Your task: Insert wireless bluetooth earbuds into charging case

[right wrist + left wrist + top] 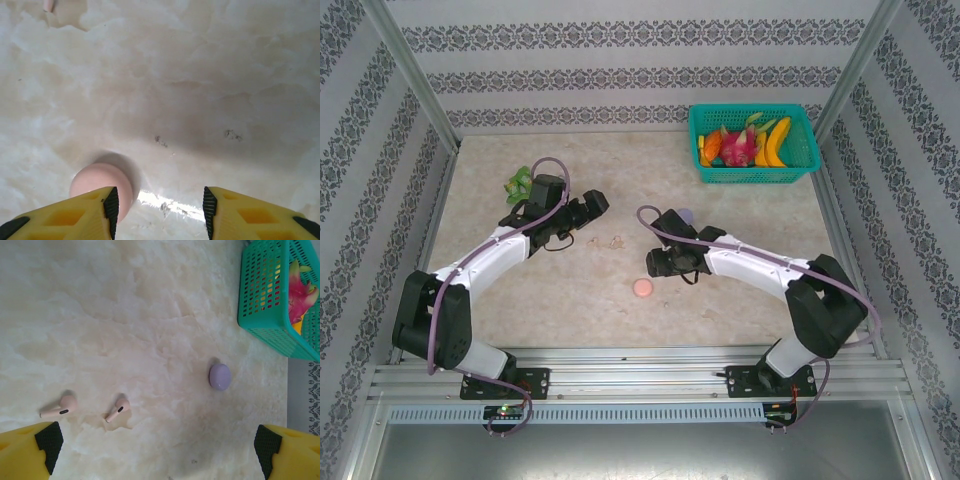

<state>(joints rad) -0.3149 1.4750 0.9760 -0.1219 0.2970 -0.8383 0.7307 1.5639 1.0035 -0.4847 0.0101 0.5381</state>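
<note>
In the top view, the left end effector (592, 207) is nearer than the right end effector (655, 265) to the two pink-beige earbuds (617, 241) on the worktop (520, 290). The left wrist view shows its jaws wide open and empty, with the earbuds' stems lying roughly along the closing line. In the right wrist view, the jaws are part-open and empty, just beside the pink charging case (100, 181).

the near and middle tabletop (580, 320) lies open for passing, dotted with two small pink earbuds (62, 406), a lilac case (220, 377) and a pink case (95, 181), while the teal basket (752, 168) walls off the far right corner.
</note>
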